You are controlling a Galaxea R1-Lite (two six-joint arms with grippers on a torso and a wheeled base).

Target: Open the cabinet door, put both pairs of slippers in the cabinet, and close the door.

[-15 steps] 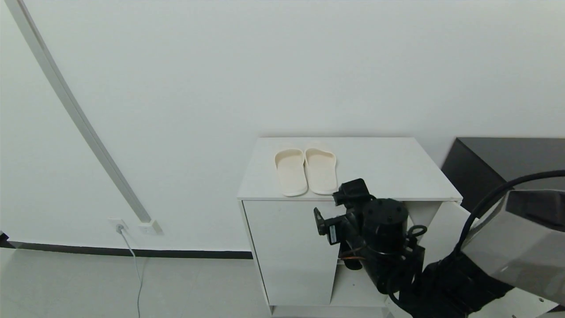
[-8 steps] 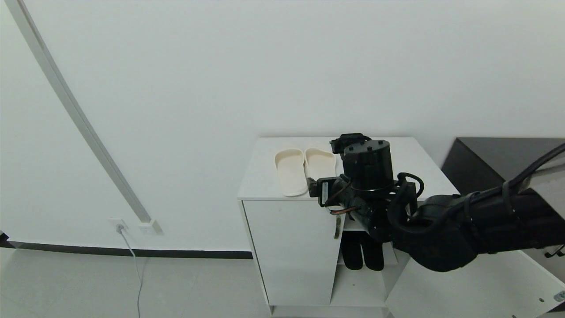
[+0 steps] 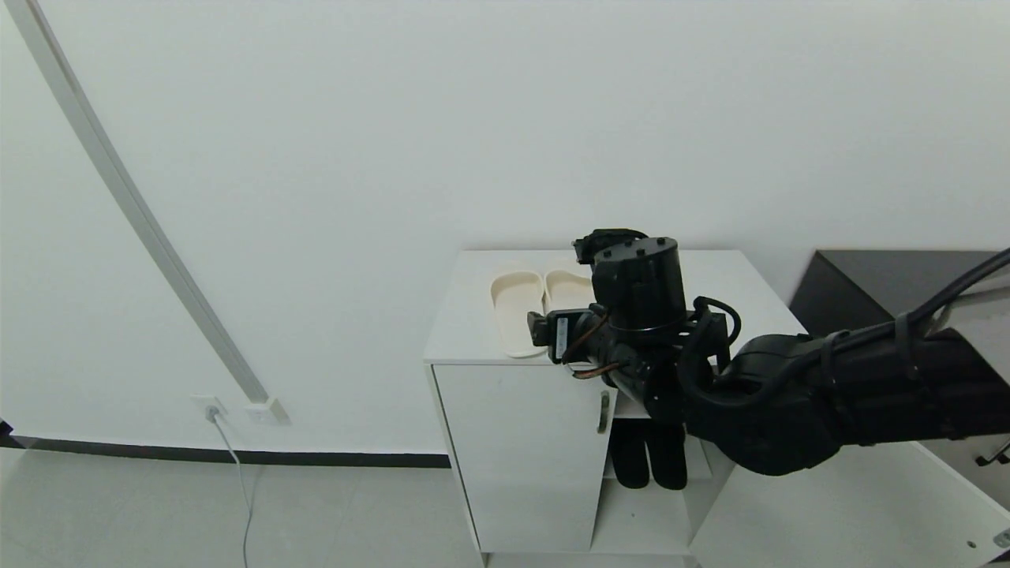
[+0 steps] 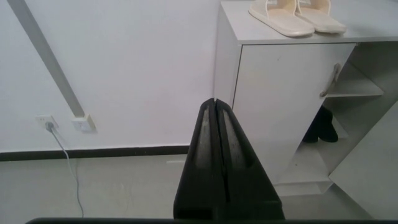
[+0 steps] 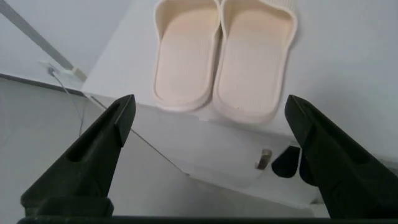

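Cabinet: a white two-door cabinet [image 3: 517, 457] is standing against the wall, its left door sitting closed with a slim handle [image 3: 604, 412] at the inner edge, and its right door [image 3: 828, 513] swinging wide open toward the robot.
Inside the cabinet: a pair of black slippers [image 3: 649, 465] is lying side by side on a lower shelf of the right compartment, and a shelf [image 4: 357, 87] above them is showing bare white board.
On the cabinet top: a pair of cream slippers [image 3: 518, 314] is lying side by side, touching along their inner edges, near the front left corner.
Right gripper: the right gripper [image 5: 210, 106] is hovering above the cream slippers with its fingers spread wide, one to either side of the pair and gripping nothing.
In the way: in the head view the right arm [image 3: 789, 410] is crossing in front of the open compartment, and its wrist is covering much of the right-hand cream slipper.
Left gripper: the left gripper [image 4: 215, 102] is hanging well to the left of the cabinet, with its fingers pressing together and nothing between them.
Surroundings: a wall socket [image 3: 209, 409] with a grey cable [image 3: 241, 489] is sitting low on the wall, and a dark piece of furniture [image 3: 868, 284] is standing just right of the cabinet.
Look of the slippers: the cream pair is showing plain footbeds and broad single straps; the black pair is too shadowed for any detail.
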